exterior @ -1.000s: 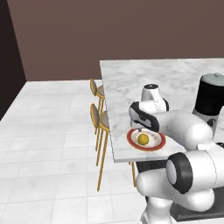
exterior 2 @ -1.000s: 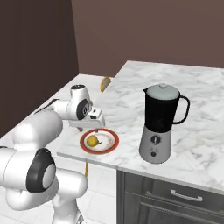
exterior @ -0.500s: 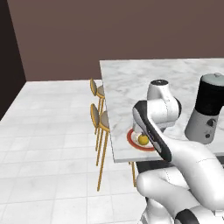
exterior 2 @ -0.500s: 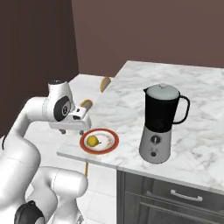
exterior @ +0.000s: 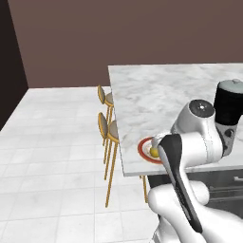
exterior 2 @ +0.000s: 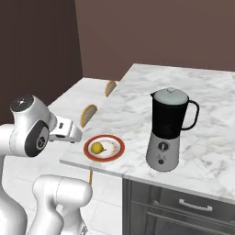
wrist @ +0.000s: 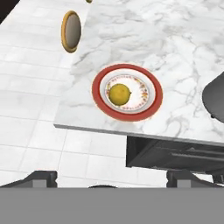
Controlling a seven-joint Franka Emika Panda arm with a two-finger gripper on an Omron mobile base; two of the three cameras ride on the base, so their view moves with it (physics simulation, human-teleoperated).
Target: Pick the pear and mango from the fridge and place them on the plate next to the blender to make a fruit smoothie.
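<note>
The yellow pear (wrist: 119, 94) lies in the middle of the red-rimmed white plate (wrist: 151, 109), near the marble counter's front corner. From the right base I see the pear (exterior 2: 97, 148) on the plate (exterior 2: 114, 156), left of the dark blender (exterior 2: 168, 131). My gripper (wrist: 112, 179) is open and empty, its fingertips (wrist: 41, 177) wide apart, hanging back off the counter edge above the floor and looking down at the plate. In the right base view the gripper (exterior 2: 77, 136) sits just left of the plate. The arm partly covers the plate (exterior: 142, 148). The mango and the fridge are out of view.
Two wooden-backed bar stools (exterior: 102, 126) stand along the counter's left side, one of them the stool (wrist: 71, 30) beyond the plate. A dark drawer front with a handle (exterior 2: 195, 205) sits under the counter. White tiled floor (exterior: 52, 156) spreads to the left.
The arm has swung back from over the plate, toward the base and off the counter edge. The pear stays on the plate. The jaws remain open.
</note>
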